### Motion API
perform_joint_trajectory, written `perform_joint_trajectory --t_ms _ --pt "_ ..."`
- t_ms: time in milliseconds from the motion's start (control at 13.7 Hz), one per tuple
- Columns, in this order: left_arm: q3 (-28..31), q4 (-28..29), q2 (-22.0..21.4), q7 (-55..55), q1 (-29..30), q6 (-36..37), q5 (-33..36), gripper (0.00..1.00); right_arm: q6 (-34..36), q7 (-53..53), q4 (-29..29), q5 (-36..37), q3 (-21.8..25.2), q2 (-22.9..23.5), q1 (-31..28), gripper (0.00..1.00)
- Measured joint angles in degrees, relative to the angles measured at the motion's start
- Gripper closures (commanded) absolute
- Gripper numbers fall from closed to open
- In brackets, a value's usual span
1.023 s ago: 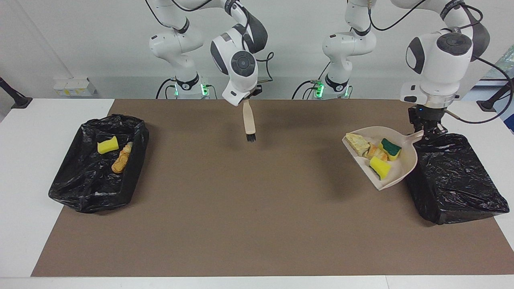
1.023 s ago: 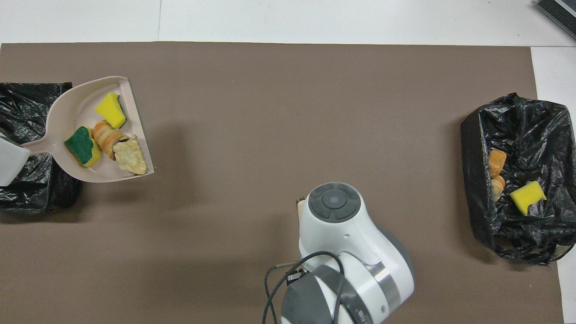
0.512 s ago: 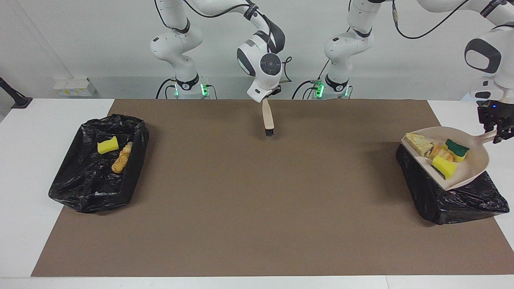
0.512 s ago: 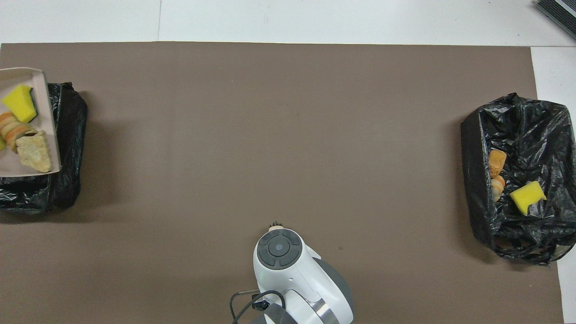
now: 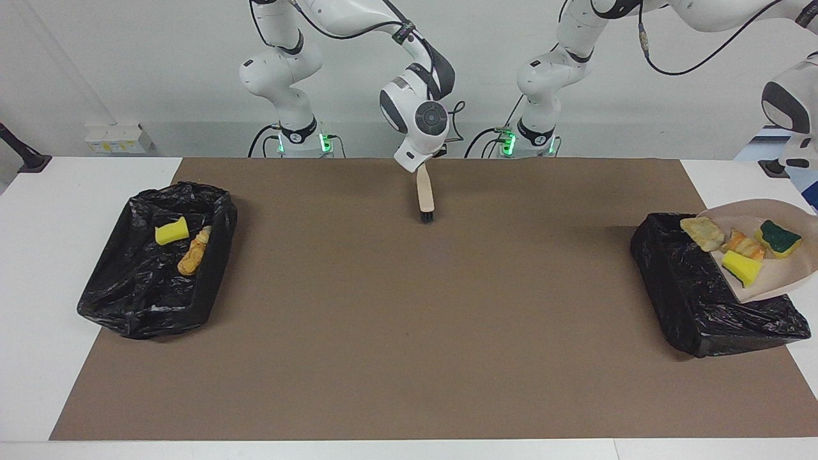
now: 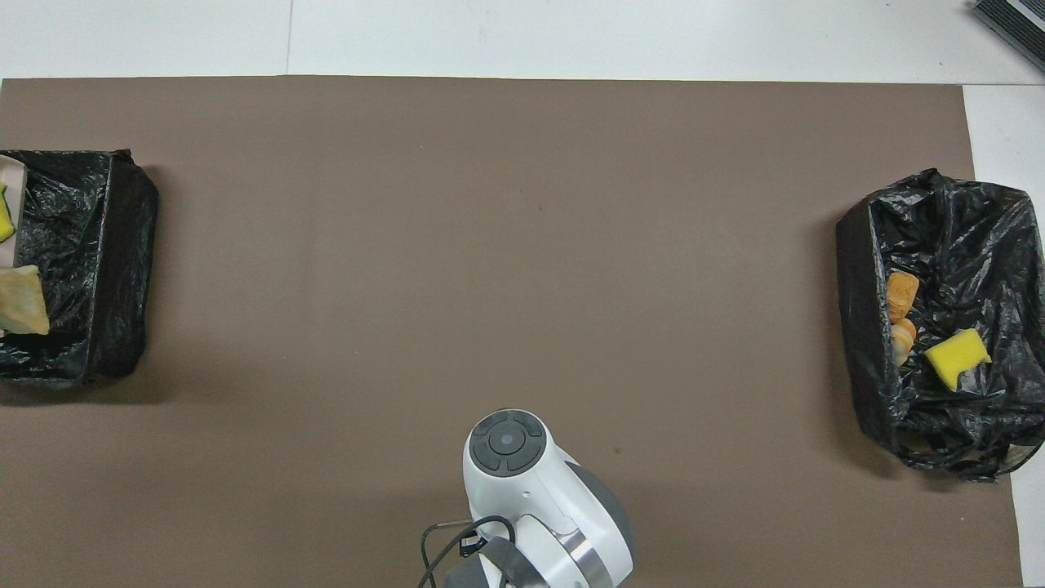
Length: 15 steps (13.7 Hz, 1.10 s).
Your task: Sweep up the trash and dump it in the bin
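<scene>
In the facing view the right gripper (image 5: 422, 165) grips the brush (image 5: 425, 195), and the dustpan (image 5: 783, 271) with sponges and bread bits is over the black-lined bin (image 5: 690, 287), while the left gripper, out of view, is closed; the overhead view shows the other bin (image 6: 939, 318) with a yellow sponge (image 6: 957, 357).

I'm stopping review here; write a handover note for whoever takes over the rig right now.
Right gripper: shut on the brush, slanted low over the mat near the robots' edge.
Left gripper: out of frame, shut on the dustpan, which is up over the bin at the left arm's end.
Done: yellow sponge and bread bits lie in the bin at the right arm's end.
Left: tip the dustpan's four trash pieces into the bin under it.
</scene>
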State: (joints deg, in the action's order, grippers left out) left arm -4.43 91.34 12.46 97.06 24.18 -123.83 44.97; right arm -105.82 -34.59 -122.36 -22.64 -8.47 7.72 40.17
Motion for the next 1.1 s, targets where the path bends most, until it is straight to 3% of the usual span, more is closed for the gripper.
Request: perform_joint_trajectory --t_ms 439,877,1097 --pt "-0.12 -0.11 1.0 -4.97 -1.53 0.21 13.73 1.0 0.72 0.41 4.78 1.08 0.32 0.08 -3.12 0.0" --pt "-0.46 -4.16 -0.23 -5.07 -3.99 8.05 16.29 1.0 8.82 12.25 13.61 9.8 0.97 -0.33 -18.57 0.0" --pt "-1.2 -2.64 -2.51 -5.32 -9.71 16.11 13.87 1.0 11.25 16.98 17.38 12.41 1.09 -0.95 -26.66 0.0"
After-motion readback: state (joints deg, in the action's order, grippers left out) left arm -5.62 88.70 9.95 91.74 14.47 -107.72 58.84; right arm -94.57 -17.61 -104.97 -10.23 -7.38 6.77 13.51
